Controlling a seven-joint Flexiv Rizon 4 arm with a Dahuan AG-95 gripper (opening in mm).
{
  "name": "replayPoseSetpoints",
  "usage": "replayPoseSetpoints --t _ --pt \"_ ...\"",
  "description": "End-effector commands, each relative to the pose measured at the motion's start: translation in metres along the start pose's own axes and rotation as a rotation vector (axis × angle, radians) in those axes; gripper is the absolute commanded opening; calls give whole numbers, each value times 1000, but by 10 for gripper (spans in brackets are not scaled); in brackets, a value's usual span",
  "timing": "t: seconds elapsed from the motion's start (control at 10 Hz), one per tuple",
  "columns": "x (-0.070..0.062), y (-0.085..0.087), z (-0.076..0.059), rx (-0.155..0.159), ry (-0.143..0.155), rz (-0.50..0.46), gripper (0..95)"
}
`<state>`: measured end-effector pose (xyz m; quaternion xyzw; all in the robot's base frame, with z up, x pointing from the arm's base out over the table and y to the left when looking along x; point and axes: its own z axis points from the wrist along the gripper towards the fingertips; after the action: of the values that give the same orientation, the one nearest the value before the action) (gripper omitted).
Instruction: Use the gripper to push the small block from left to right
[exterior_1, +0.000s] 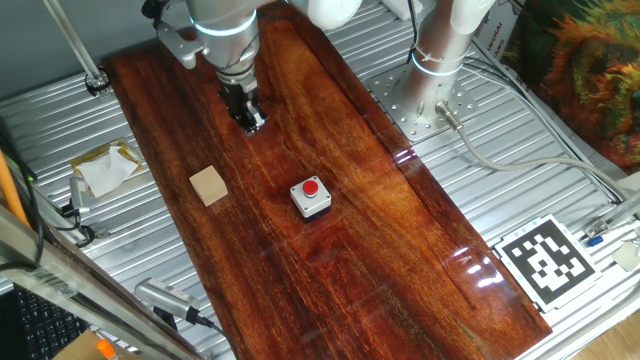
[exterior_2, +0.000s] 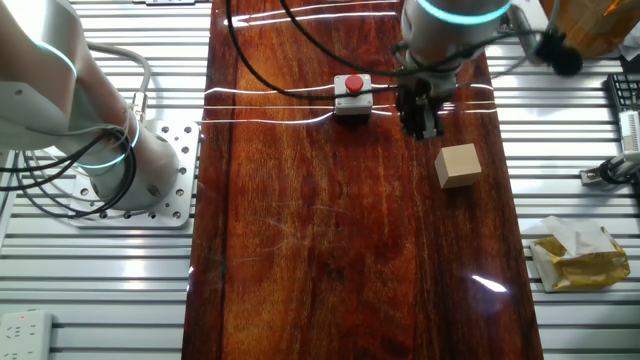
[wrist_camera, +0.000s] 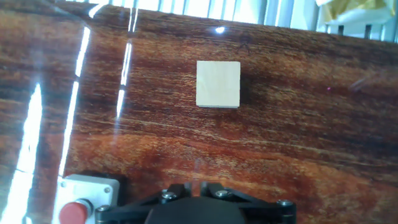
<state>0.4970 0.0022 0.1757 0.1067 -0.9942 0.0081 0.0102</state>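
Note:
The small block (exterior_1: 209, 185) is a plain light-tan wooden cube lying on the dark wooden board (exterior_1: 350, 260). It also shows in the other fixed view (exterior_2: 458, 165) and in the hand view (wrist_camera: 218, 84). My gripper (exterior_1: 250, 118) hangs above the board, apart from the block and not touching it. In the other fixed view the gripper (exterior_2: 422, 125) is up and left of the block. In the hand view the gripper (wrist_camera: 196, 186) sits at the bottom edge, its black fingers nearly together with nothing between them.
A grey box with a red button (exterior_1: 311, 197) stands on the board near the block; it also shows in the other fixed view (exterior_2: 352, 97) and the hand view (wrist_camera: 84, 200). Crumpled paper (exterior_1: 108, 168) lies off the board. The arm's base (exterior_1: 440, 60) stands beside the board.

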Motion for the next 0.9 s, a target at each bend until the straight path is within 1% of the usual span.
replayPoseSetpoints --t 0.1,0.2,0.3,0.4,0.9 --pt "-1 -1 0 11 61 35 0" --pt "-1 -1 0 20 60 33 0" --pt "-1 -1 0 20 60 32 0" --pt "-1 -1 0 30 64 33 0" --pt "-1 -1 0 29 61 26 0"
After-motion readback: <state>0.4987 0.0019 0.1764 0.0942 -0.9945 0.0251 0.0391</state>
